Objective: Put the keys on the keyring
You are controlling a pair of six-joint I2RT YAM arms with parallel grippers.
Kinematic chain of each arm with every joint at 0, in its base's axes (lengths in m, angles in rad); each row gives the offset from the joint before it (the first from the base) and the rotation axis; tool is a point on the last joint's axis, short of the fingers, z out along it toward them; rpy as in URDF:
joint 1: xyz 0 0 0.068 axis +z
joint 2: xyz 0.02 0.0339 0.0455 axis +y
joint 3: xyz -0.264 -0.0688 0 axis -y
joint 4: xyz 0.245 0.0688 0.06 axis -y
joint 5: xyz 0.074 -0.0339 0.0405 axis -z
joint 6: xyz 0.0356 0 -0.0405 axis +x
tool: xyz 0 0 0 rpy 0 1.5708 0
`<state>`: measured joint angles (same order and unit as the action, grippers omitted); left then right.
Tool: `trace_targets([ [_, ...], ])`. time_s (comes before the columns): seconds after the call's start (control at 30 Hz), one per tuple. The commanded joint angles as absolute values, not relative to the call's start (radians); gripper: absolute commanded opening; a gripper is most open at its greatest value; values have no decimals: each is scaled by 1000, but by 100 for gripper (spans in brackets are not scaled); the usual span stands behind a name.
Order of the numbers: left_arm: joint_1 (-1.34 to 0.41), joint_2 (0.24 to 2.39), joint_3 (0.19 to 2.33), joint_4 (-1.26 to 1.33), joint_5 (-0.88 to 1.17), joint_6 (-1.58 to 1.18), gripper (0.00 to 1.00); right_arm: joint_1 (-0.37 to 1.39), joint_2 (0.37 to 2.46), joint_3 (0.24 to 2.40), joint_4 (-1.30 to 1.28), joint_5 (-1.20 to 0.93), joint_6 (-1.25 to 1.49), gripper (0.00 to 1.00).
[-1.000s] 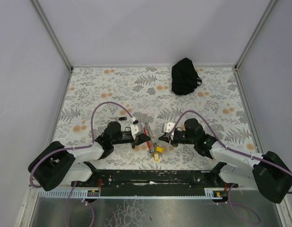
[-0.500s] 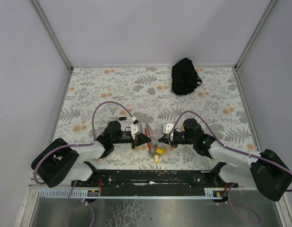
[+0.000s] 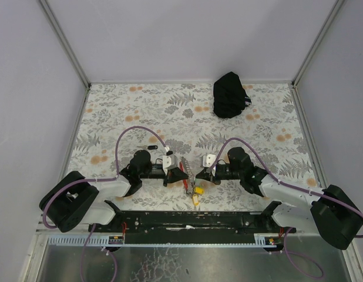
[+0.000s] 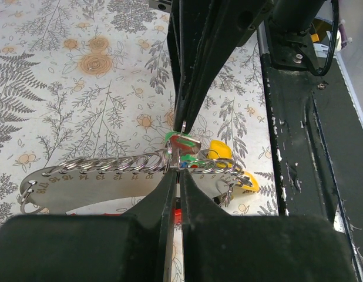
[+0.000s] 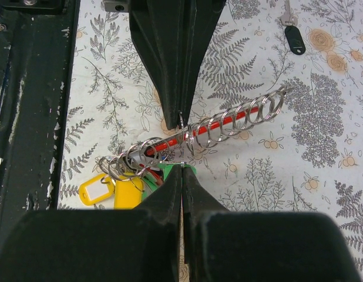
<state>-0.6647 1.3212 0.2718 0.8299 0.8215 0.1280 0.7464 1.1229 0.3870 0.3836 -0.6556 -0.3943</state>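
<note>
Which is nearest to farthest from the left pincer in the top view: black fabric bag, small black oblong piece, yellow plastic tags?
1. Yellow plastic tags, beside the left pincer.
2. Small black oblong piece, farther back, left.
3. Black fabric bag, far back right.

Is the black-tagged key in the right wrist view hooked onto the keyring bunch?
No, the black-tagged key lies alone near the top right corner, well apart from the keyring.

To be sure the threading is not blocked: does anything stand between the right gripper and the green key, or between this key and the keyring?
Nothing visible does. The right gripper has jaws shut on the green key, which lies against the keyring, and the left gripper pinches its chain.
</note>
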Motion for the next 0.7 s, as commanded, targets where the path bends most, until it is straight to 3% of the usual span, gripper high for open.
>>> trace_targets([
  [0.0, -660, 1323, 293, 908, 860, 147, 0, 756, 1124, 407, 434, -686, -408, 0],
  [0.67, -664, 1329, 300, 904, 859, 140, 0, 756, 1128, 416, 430, -708, -404, 0],
])
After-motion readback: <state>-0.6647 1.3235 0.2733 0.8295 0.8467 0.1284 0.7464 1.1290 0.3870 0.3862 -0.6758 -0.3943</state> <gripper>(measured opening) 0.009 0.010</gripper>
